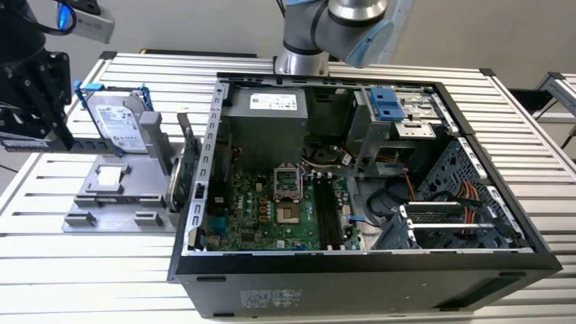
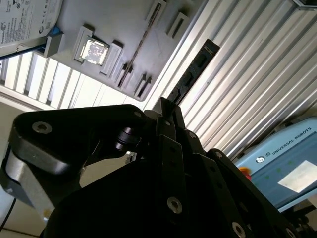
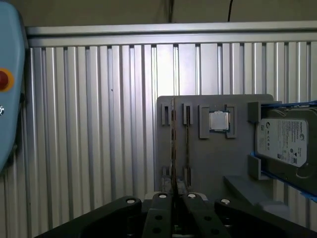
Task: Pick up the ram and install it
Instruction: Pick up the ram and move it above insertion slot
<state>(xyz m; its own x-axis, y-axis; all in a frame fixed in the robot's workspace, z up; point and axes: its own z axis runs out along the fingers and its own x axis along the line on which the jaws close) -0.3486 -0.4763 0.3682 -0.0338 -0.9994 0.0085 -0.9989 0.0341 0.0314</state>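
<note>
1. Underneath everything, a silver table (image 1: 90,270) of ribbed aluminium slats carries a grey holder plate (image 1: 108,202), the landmark used for every place below.
2. A black computer case (image 1: 360,283) lies open on its side, just beside the holder on the exterior view's right. Its green motherboard faces upward.
3. The grey and light blue robot arm (image 1: 333,27) rises behind the case, well apart from the holder.
4. A silver hard drive (image 1: 117,121) in a blue frame stands upright on the holder's far end.
5. A green expansion card (image 1: 185,172) stands on edge at the side of the holder nearest the case.
6. The black gripper (image 2: 168,106) hangs in the air at the holder's edge, on the exterior view's left. Its fingers are closed narrowly on the ram.
7. The ram (image 2: 195,69) is a thin dark stick pinched between the fingers. It sticks out past the fingertips and is held up off the holder. In the first wrist view it is seen edge-on (image 3: 173,148) as a fine line crossing the holder's narrow slots.
8. A small square processor chip (image 3: 219,120) sits in a recess on the holder, between the slots and the hard drive.
</note>
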